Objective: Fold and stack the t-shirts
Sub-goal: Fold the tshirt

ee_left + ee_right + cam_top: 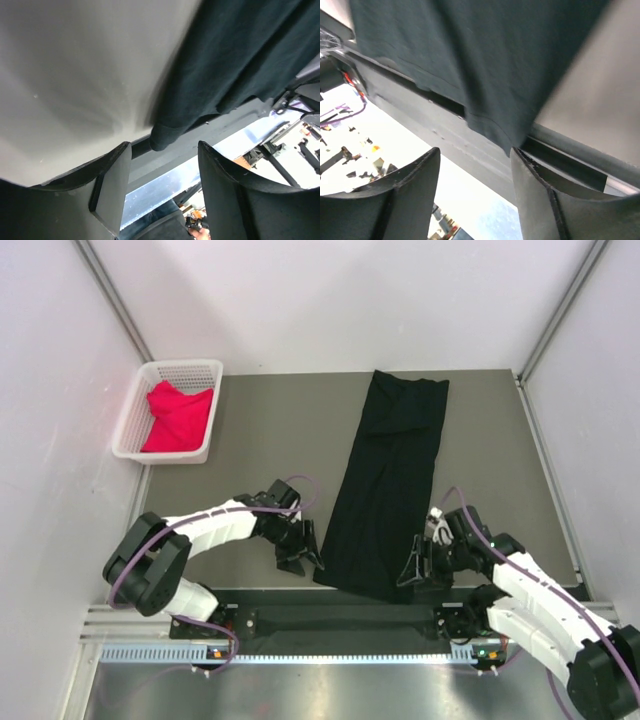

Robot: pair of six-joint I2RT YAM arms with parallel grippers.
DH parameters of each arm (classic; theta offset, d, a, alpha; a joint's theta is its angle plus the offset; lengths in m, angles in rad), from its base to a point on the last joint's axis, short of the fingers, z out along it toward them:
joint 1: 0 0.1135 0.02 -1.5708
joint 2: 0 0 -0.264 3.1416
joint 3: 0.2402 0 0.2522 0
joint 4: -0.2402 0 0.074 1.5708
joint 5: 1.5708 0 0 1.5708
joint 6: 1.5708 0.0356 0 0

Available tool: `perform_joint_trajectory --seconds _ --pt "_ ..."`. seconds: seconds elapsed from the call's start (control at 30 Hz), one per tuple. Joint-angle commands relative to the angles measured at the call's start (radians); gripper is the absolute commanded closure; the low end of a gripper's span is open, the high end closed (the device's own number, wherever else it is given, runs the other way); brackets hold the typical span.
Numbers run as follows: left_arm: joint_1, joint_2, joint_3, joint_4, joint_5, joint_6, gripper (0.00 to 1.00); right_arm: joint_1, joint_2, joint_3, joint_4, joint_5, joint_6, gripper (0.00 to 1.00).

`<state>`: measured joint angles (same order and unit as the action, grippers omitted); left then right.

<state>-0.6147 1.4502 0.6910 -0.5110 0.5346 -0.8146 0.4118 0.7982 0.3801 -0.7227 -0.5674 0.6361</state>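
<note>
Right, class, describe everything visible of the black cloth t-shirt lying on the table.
The black cloth t-shirt lies folded into a long, narrow strip, flat on the grey table, slanting from the far edge to the near edge, where its stitched hem droops over. Only the table visibly touches it; the open left pincer and right pincer flank its near corners.

black t-shirt [385, 490], red-pink t-shirt [178, 418], white basket [186, 366]

The solid black cloth t-shirt [240, 55] is running off the top edge in both wrist views (blurring near its hem). The white plastic lattice basket [185, 366] is hiding part of the red-pink cloth t-shirt [178, 418].
</note>
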Motion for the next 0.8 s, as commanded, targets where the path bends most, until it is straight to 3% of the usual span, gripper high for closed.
perform_joint_trajectory --seconds 0.0,0.3,0.53,0.77 --pt "-0.036 -0.022 -0.028 0.014 -0.05 -0.072 0.4 0.01 -0.039 -0.05 0.002 -0.038 0.042 0.43" --pt "-0.083 0.019 -0.03 0.055 -0.082 -0.112 0.43 0.01 -0.103 -0.099 -0.086 0.034 0.027 0.49" --pt "-0.083 0.039 -0.074 0.158 -0.039 -0.155 0.48 0.009 -0.09 -0.173 0.032 -0.009 0.071 0.48" --pt "-0.083 0.044 -0.093 0.204 -0.021 -0.173 0.61 0.009 -0.07 -0.202 0.121 -0.005 0.111 0.51"
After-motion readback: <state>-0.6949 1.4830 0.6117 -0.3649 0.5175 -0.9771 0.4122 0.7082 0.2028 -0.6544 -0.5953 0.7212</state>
